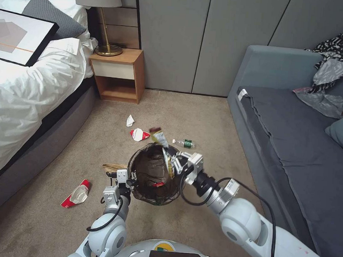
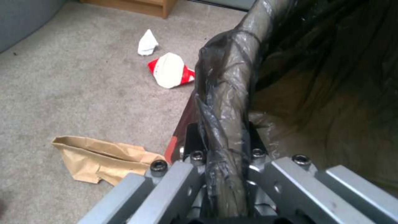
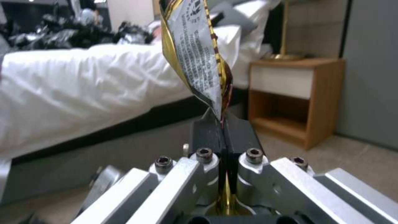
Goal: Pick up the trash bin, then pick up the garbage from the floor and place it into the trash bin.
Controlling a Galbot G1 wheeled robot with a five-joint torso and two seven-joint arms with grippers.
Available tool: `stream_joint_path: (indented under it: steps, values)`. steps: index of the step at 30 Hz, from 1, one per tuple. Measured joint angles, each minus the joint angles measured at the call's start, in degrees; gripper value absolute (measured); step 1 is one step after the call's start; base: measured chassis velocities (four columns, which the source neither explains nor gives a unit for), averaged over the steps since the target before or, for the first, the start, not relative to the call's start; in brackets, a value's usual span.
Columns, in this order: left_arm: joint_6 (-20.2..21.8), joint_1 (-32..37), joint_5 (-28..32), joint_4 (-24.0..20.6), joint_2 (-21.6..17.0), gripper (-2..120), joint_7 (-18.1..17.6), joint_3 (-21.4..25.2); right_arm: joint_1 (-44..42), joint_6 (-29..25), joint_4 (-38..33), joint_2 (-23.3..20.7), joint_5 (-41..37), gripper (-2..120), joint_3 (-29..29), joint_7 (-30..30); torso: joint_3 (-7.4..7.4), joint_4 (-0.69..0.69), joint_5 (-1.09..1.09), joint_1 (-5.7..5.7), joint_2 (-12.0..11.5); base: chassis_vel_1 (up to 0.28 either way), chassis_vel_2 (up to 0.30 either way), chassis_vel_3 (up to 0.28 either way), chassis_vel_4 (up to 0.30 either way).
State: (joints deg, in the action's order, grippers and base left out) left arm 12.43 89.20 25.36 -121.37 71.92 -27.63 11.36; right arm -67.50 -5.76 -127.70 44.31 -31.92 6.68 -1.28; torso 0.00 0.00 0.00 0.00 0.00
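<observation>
I stand on a beige carpet [image 1: 203,119] between a bed [image 1: 21,94] and a grey sofa [image 1: 295,145]. My left gripper [image 1: 130,179] is clamped on the rim of the trash bin [image 1: 152,178] and holds it off the floor, its mouth facing up. My right gripper [image 1: 172,162], over the far side of the bin's mouth, pinches a yellow wrapper [image 1: 161,140], whose long axis points up and away from the bin. Beyond the bin lie a bottle [image 1: 185,143] and a red-and-white packet [image 1: 139,134].
</observation>
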Motion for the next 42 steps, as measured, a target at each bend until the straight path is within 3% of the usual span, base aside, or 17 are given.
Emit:
stream_joint_path:
  steps: [2, 9, 24, 42]
  values:
    - [0.02, -0.02, 0.0, -0.1, 0.09, 2, -0.02, 0.01, 0.44, -0.2, 2.19, 0.63, 1.28, 0, 3.53, 0.14, 0.0, -0.01, 0.0, 0.0, 0.0, 0.0, 0.0, 0.0, 0.0]
    - [0.02, 0.25, -0.03, -0.84, 0.32, 2, -0.06, 0.24, 2.23, -0.33, 5.82, 2.11, 2.31, 0, 7.15, 0.11, 0.0, 0.0, 0.0, 0.0, -0.01, 0.0, 0.0, 0.0, 0.0]
    - [-0.07, 0.19, -0.08, -1.11, 0.8, 2, -0.13, 0.27, 3.7, -0.22, 11.73, 3.55, 4.35, 0, 9.05, -1.16, 0.0, 0.0, 0.0, 0.0, -0.01, 0.0, 0.0, 0.0, 0.0]
    - [-0.05, -0.6, 0.15, -0.61, 0.95, 2, -0.43, 0.19, 2.97, 0.22, 10.53, 2.62, 4.49, 65, 7.92, -2.32, 0.0, -0.01, 0.0, 0.0, 0.0, 0.0, 0.0, 0.0, 0.0]
